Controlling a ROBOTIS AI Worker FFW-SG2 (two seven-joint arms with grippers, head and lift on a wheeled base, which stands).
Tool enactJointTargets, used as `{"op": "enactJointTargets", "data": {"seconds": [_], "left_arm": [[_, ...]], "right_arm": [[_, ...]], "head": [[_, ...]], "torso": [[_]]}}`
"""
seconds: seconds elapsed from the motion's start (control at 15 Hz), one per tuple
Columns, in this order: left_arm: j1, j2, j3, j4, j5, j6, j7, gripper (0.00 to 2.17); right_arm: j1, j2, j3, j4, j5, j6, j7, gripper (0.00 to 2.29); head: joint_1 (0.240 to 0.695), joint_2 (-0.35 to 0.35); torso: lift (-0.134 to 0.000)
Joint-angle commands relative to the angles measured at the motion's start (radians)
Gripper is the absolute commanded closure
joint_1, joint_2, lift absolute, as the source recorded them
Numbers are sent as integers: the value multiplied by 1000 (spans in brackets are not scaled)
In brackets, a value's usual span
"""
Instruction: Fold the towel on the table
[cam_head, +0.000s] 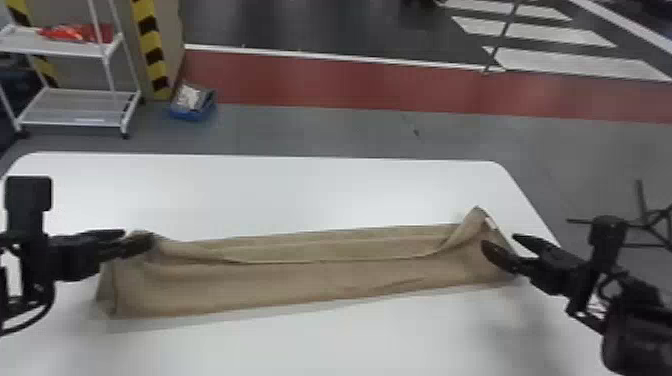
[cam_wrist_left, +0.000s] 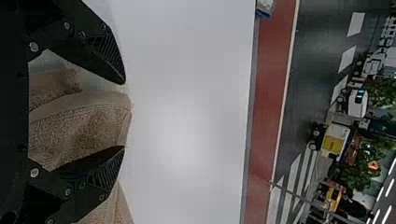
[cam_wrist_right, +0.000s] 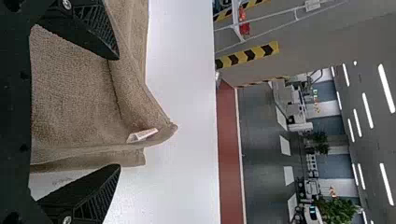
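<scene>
Towel of brown terry cloth (cam_head: 300, 285) lies as a long, narrow strip across a white, round-cornered table (cam_head: 325, 190), running from the robot's left to its right. Its long far side is folded over along the middle, where a lighter band of cloth shows, and both ends are rumpled. At the right end a corner points toward the table's far edge, with a small white tag (cam_head: 490, 222) beside it.

The black left gripper (cam_head: 138, 237) is at the towel's left end. In the left wrist view its two flat fingers stand apart, with part of the cloth in the gap, unpinched. The black right gripper (cam_head: 500, 241) is at the right end, its fingers also spread; the right wrist view shows towel between them, not clamped. Whether either gripper touches the cloth, I cannot tell.

Beyond the table stand a white metal shelf rack (cam_head: 60, 48) holding something red (cam_head: 75, 33) and, on the grey floor, a blue container (cam_head: 192, 115).
</scene>
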Motion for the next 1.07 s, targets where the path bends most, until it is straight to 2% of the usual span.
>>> {"op": "enactJointTargets", "data": {"seconds": [0.0, 0.27, 0.6, 0.73, 1.0], "left_arm": [[-2, 0, 8, 0, 7, -1, 0, 400], [-4, 0, 8, 2, -4, 6, -2, 610], [-4, 5, 10, -1, -10, 30, -11, 707], [-4, 5, 11, -8, -8, 36, -14, 977], [24, 2, 43, -58, 16, 39, -16, 1004]], "right_arm": [[-3, 0, 3, 1, 2, -2, -1, 60], [-7, 0, 11, 1, 6, 1, -5, 60], [-10, 0, 12, 3, 3, 1, -6, 60], [-15, 0, 12, 3, 0, 7, -6, 60], [-15, 2, 15, 1, 0, 14, -6, 63]], "head": [[695, -181], [695, -174], [695, -171], [695, -170], [695, -168]], "torso": [[-108], [-108], [-108], [-108], [-108]]}}
